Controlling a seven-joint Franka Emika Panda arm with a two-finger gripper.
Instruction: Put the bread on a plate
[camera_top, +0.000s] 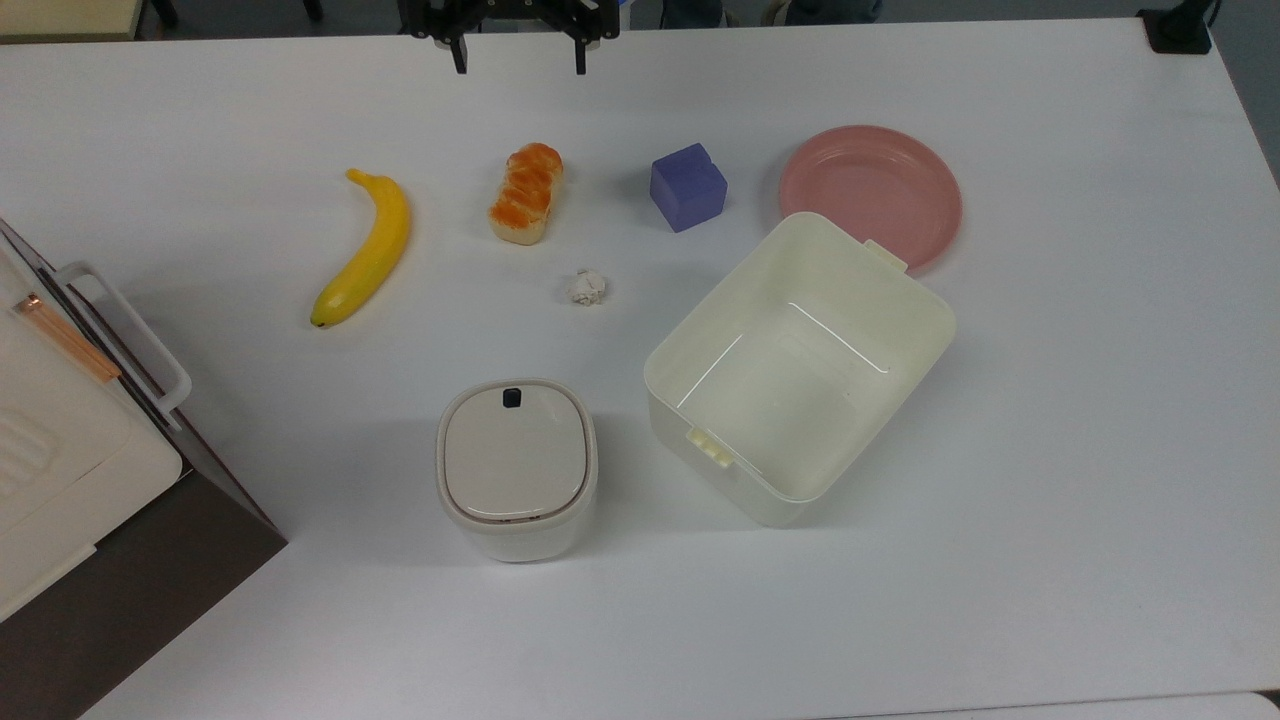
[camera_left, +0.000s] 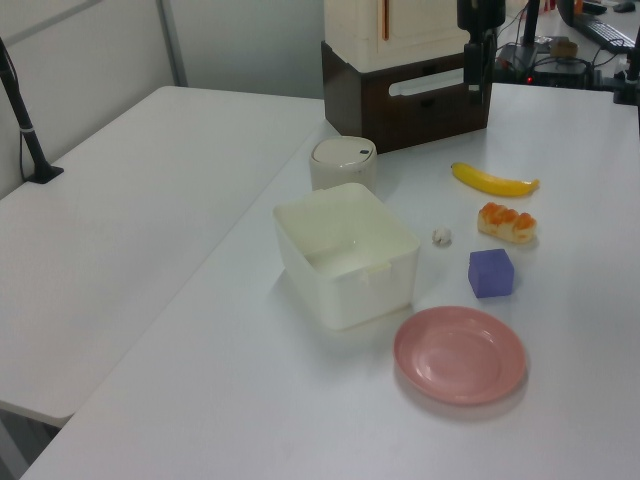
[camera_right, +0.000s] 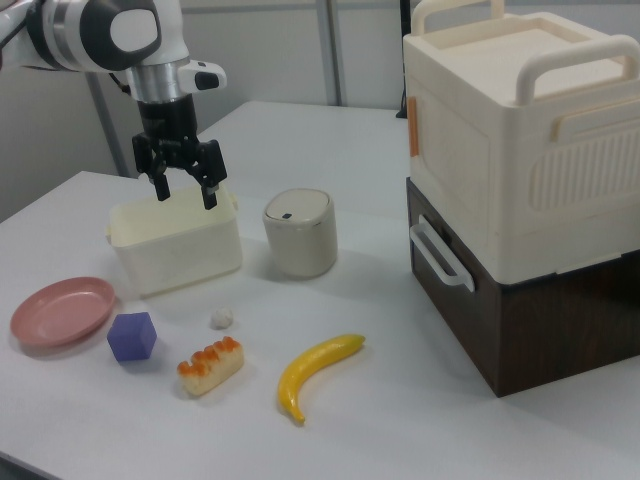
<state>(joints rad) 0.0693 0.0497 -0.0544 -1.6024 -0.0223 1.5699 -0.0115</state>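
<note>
The bread (camera_top: 526, 193), a small braided roll with a glossy orange-brown top, lies on the white table between a banana and a purple cube; it also shows as the bread (camera_left: 507, 222) and the bread (camera_right: 211, 365). The pink plate (camera_top: 870, 185) rests empty at the top view's right, partly tucked behind the cream tub, and also shows as the plate (camera_left: 459, 353) and the plate (camera_right: 60, 310). My gripper (camera_top: 519, 58) hangs open and empty at the top view's upper edge, well above the table and apart from the bread; the right view has the gripper (camera_right: 185, 192) over the tub.
A yellow banana (camera_top: 370, 248), a purple cube (camera_top: 688, 187) and a white paper ball (camera_top: 587, 288) lie near the bread. A large empty cream tub (camera_top: 935, 300) and a lidded bin (camera_top: 515, 465) stand nearer the front. A cream-and-brown box stack (camera_top: 60, 450) stands at the top view's left.
</note>
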